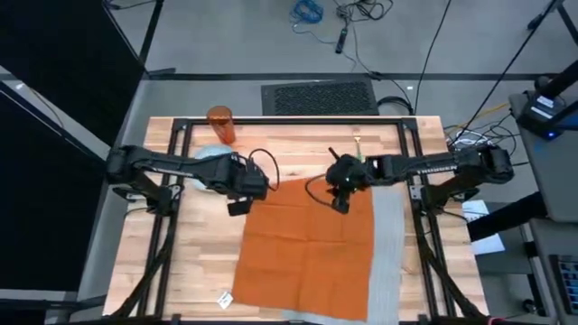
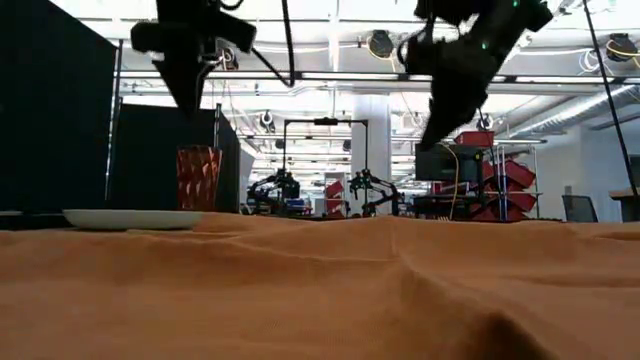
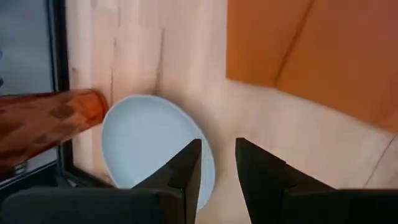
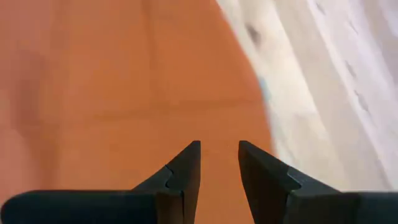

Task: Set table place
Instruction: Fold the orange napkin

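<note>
Orange cloth napkin (image 1: 307, 239) lies rumpled; left end effector (image 3: 217, 163) and right end effector (image 4: 219, 163) slightly apart, empty.

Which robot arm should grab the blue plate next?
Probably the left. Its hand hangs on the same side as the plate, empty and open. The right hand is over the orange napkin, farther from the plate.

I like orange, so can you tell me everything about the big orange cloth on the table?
The orange napkin is a big, soft-looking cloth spread open and lying mostly flat, with gentle wrinkles and fold creases. It covers most of the grey placemat, which peeks out along one side, on the wooden table. Only the right gripper is above it, not touching.
</note>
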You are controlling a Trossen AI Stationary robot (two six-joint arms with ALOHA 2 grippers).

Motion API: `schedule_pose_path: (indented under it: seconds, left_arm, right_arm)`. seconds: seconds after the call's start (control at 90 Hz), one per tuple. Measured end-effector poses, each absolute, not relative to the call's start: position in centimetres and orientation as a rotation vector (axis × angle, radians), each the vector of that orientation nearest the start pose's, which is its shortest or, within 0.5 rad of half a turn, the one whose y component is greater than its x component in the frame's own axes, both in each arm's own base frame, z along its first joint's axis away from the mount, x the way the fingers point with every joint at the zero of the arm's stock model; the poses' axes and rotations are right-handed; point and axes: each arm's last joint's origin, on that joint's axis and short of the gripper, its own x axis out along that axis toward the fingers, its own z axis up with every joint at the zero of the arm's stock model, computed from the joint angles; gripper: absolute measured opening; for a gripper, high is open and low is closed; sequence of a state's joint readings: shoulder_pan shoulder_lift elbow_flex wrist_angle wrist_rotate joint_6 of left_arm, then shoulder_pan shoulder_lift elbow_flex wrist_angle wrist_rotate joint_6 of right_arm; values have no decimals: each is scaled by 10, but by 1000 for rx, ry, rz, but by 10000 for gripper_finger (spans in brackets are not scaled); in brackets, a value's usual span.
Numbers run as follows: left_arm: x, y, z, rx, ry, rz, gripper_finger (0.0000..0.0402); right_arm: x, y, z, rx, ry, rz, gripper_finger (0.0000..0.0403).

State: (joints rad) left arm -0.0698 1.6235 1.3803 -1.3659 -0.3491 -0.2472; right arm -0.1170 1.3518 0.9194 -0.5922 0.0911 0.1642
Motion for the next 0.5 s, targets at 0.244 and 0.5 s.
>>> schedule_pose_path:
  seconds: [0.244,0.5]
  left_arm:
    - [314,-24,245,112,1469,348,84]
    - [336,-40,252,53,1295,281,84]
  right_arm:
    - [257,-50,231,264,980,-298,93]
    - [260,-72,222,329,991,-252,93]
